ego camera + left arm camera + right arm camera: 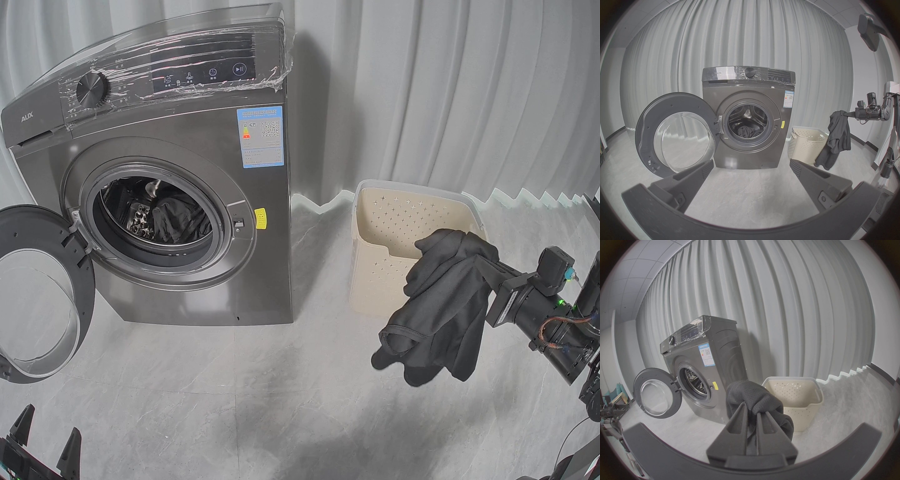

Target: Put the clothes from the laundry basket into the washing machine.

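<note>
Two surfaces are seen in the room: a pale grey, marble-patterned tiled floor (281,387), spread across the lower half of the head view, and a white pleated curtain (437,81), hung across the upper right. One dark grey front-loading washing machine (156,125) is set at the upper left, with its round glass door (37,219) swung open at the left edge. One cream perforated plastic laundry basket (387,231) is placed at centre right, near the machine but apart from it.

Two dark grey cloth garments are counted. A crumpled garment (178,219) is seen inside the steel drum (140,215), and a hanging garment (444,300) is held off the floor at the right, in front of the basket. The right gripper (752,418) is closed narrowly on this cloth. The left gripper (51,425) is found at the lower left corner, its fingers spread wide.
</note>
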### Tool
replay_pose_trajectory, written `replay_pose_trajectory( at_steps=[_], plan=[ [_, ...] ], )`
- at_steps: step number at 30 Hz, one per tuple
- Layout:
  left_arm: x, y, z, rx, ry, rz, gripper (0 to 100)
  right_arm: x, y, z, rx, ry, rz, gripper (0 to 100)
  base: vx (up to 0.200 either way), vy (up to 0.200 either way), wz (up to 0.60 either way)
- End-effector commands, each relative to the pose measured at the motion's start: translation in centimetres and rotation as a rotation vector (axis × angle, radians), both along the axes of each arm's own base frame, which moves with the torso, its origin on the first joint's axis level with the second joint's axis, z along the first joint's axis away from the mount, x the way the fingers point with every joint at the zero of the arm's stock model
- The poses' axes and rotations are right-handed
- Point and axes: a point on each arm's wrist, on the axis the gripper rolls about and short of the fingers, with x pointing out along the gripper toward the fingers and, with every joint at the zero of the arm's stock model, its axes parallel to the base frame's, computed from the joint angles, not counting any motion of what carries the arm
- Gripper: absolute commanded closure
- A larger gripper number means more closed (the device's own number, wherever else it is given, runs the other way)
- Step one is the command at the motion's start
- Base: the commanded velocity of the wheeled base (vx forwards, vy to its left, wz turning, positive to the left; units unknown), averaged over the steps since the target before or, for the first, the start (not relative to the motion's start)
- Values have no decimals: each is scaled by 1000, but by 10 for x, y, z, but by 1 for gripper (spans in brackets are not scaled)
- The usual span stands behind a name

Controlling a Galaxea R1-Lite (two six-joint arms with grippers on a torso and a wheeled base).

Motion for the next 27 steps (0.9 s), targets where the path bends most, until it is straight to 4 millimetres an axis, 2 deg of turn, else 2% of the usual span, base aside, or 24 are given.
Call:
replay_pose_trajectory(
  at_steps=[1,10,15,27],
  plan=[
    [0,0,-5,-1,0,0,0,0,-2,-3,-6,6,-12,100,0,200,0],
    [0,0,-5,-1,0,0,0,0,-1,-1,-8,-32,59,100,0,200,0],
    [0,0,-5,1,0,0,0,1,-5,-9,-26,-9,29,100,0,200,0],
    [0,0,-5,-1,0,0,0,0,-3,-10,-33,-1,18,100,0,200,0]
  ],
)
